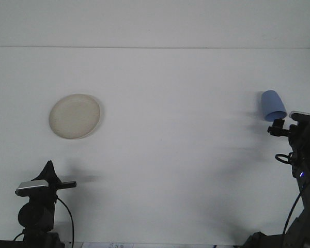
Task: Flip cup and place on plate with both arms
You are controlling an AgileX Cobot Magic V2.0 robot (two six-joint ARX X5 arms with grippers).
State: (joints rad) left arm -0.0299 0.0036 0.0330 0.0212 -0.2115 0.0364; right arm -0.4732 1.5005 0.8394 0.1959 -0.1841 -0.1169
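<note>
Front view, white counter (165, 155): blue cup (273, 106) lying tipped on its side at far right, well apart from the cream plate (74, 116) resting flat at left. Right claw (279, 129) just below the cup, raised on its arm at the frame's right edge, near the cup but not visibly touching it. Impossible to tell from this angle whether the right claw is spread or closed, the tips hidden behind the camera housing. Left claw (54, 178) parked low at bottom left, near the counter's front edge, holding nothing; its state likewise unreadable here, only a dark point and a side bar showing.

Step in hand, by the look of it: reaching for the cup. Nothing yet gripped, nothing yet flipped, plate bare.

For a clean pickup: approach along the cup's side, not its open mouth, spreading wide enough to straddle the rounded wall. Closing gently, since a light cup on its side probably rolls at the first nudge. Gripping near the middle of the body, leaving one end free for the other arm. Then lifting clear of the counter before any turning, bringing it toward the centre for a handover, mouth up, ahead of setting it on the plate.
</note>
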